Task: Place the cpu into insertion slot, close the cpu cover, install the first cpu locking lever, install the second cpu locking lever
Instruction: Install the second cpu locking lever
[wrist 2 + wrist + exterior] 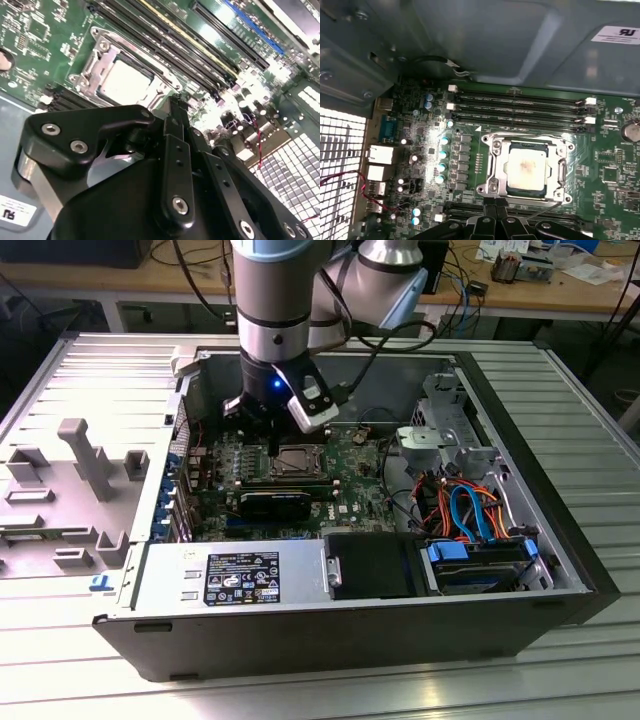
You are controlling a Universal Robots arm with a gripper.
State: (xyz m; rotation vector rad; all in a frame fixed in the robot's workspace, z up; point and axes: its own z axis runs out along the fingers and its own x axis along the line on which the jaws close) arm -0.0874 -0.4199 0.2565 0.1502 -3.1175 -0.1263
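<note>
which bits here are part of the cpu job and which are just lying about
Job: cpu seated in the insertion slot, cpu cover down around it, gripper at the socket's edge.
Lying about: memory slots, grey plastic jigs, drive cables.

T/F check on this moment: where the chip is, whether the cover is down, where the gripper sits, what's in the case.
1. The chip sits in the socket. True.
2. The metal cover stands raised off the socket. False: it lies flat, framing the chip.
3. The gripper is at the socket's edge, beside the memory slots. True.
4. The gripper holds the chip. False: the chip lies in the socket, apart from the fingers.
5. In the exterior view the arm reaches into an open computer case. True.
</note>
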